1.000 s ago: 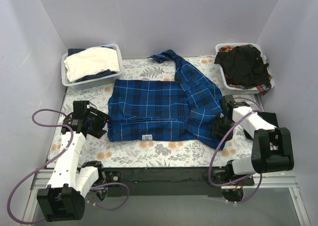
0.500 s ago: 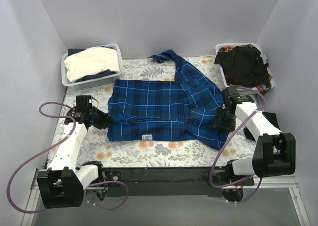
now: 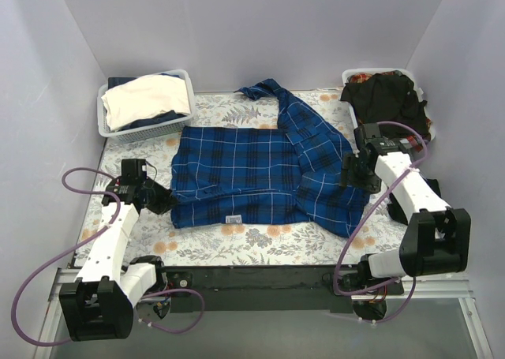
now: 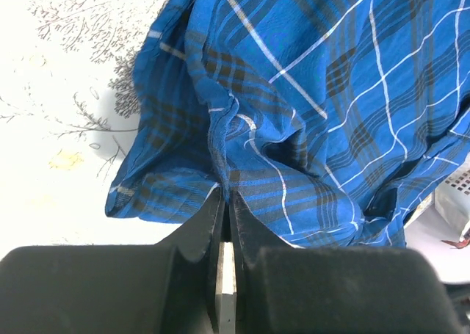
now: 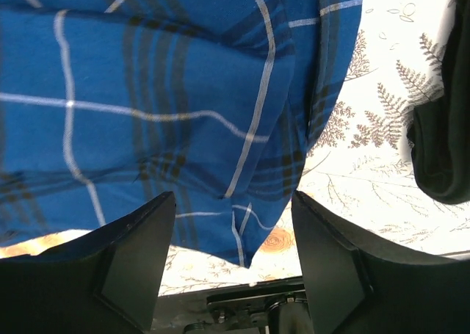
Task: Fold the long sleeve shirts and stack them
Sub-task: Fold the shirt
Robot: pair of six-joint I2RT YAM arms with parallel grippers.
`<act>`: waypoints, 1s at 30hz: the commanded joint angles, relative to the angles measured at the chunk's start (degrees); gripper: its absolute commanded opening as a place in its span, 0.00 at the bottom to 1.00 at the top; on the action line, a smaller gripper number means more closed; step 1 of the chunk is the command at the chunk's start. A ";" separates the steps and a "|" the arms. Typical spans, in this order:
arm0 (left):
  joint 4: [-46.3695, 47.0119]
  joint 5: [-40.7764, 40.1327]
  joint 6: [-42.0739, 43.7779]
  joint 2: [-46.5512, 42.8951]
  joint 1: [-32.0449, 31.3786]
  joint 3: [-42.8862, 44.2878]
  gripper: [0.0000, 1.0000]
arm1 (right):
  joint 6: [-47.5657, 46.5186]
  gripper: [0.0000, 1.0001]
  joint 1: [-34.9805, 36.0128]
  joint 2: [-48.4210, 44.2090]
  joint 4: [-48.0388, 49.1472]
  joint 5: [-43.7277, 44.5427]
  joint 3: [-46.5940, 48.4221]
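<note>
The royal-blue plaid long sleeve shirt (image 3: 252, 170) lies spread on the floral table cover, one sleeve reaching toward the back. My left gripper (image 3: 162, 200) is at its lower left corner. In the left wrist view the left gripper (image 4: 226, 196) is shut on a bunched fold of the plaid cloth (image 4: 294, 114). My right gripper (image 3: 353, 172) hovers over the shirt's right side. The right wrist view shows it (image 5: 233, 202) open, with the plaid edge (image 5: 183, 128) below and between the fingers, not pinched. A black shirt (image 3: 387, 102) sits heaped in the right basket.
A white lattice basket (image 3: 142, 130) at the back left holds folded cream and dark cloth. The other white basket (image 3: 353, 76) stands at the back right. The floral cover (image 3: 260, 237) shows bare along the front edge. Grey walls close in on both sides.
My left gripper stayed at the shirt's lower left corner and shut on the cloth. My right gripper rose toward the back along the shirt's right side and opened wider.
</note>
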 commanded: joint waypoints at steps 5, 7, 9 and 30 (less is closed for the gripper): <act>-2.97 -1.32 0.62 -3.65 -0.24 -1.94 0.00 | 1.22 0.68 -0.47 5.01 6.24 1.33 -0.64; -3.32 -1.58 0.71 -3.65 -0.24 -1.86 0.00 | 1.48 0.60 -0.56 5.98 7.47 0.28 -0.73; -3.32 -1.58 0.80 -3.56 -0.24 -1.77 0.00 | 1.40 0.46 -0.47 6.68 8.79 -1.64 -0.90; -16.59 -5.36 -1.48 -14.80 -0.24 8.24 0.00 | 1.92 0.01 -0.56 -28.20 -4.03 3.00 8.67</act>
